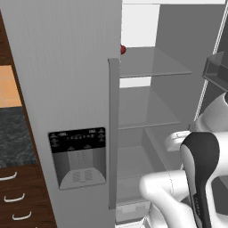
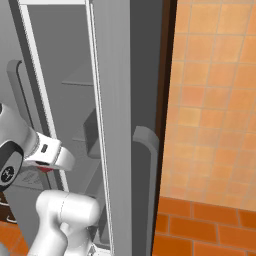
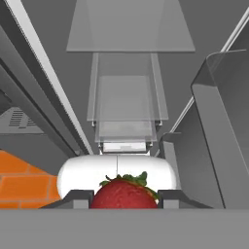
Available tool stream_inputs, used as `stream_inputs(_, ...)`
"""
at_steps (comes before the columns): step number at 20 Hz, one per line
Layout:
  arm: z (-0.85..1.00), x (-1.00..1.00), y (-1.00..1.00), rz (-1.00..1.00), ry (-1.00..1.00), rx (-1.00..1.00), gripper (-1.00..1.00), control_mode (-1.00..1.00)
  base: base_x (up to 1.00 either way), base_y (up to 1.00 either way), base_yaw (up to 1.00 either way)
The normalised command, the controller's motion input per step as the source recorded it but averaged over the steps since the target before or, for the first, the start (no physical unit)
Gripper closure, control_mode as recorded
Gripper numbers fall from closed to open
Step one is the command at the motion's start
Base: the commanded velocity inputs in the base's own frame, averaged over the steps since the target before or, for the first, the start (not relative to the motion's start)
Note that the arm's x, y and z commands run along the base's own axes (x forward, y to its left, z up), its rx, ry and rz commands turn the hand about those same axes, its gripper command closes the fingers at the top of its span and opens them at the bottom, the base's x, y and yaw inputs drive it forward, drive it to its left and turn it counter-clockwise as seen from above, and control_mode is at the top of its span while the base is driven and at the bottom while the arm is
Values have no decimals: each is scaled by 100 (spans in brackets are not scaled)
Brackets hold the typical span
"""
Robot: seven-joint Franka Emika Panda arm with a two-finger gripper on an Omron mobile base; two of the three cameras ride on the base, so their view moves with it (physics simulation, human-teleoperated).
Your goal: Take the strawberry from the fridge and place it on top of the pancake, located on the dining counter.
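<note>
Fridge (image 1: 67,89): right door open, glass shelves (image 1: 151,62) bare but for a red round item on the upper one, open room between shelf edges and door bins.
Left door: shut, dispenser panel (image 1: 78,156) facing out.
Strawberry (image 3: 125,193): hand view shows it between the fingertips, at the gripper (image 3: 125,197).
Fingers (image 3: 80,198): pinching the berry from both sides.
Floor (image 2: 210,225): orange tile beside fridge.

We cannot read any text in these pictures. The black dispenser panel (image 1: 78,141) on the closed door of the fridge (image 1: 67,67) carries some small pale marks in rows — they look like button labels, but they are too blurred to make out. On the dark joint of the arm in the right base view we see a small white mark — also not legible.
</note>
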Motion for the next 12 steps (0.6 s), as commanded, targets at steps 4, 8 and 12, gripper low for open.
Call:
stream_inputs(4,0,-19,4,0,0,0,100,100,-14,4,0)
stream_inputs(8,0,0,0,0,0,0,100,100,-47,50,-1)
stream_inputs(12,0,0,0,0,0,0,100,100,-20,73,-11)
